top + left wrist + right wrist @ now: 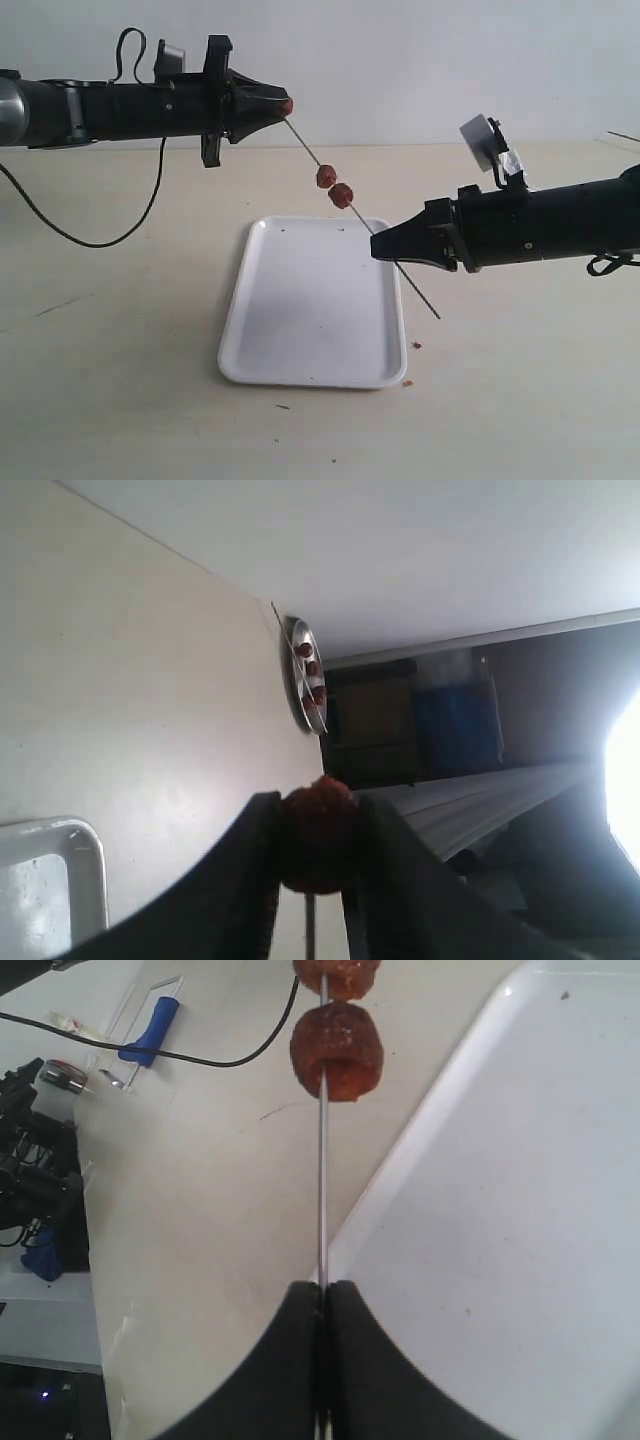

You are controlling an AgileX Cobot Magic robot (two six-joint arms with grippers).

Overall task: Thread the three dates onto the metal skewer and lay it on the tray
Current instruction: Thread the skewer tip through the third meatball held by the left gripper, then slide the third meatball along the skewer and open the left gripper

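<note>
while the right gripper [322, 1300] clamps the thin grey skewer [321, 1190] carrying two wrinkled red-brown dates [337, 1052], the left gripper [281, 106] pinches a third date [318, 830].

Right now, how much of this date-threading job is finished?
Done: two dates already sit on the metal skewer. In hand: the left gripper pinches the third date at the skewer's upper tip, while the right gripper clamps the rod lower down. Left: get that date fully on, then lay the skewer on the white tray below.

Skewer [321, 1200] (two dates [337, 1048]) in end effector [322, 1298]
</note>
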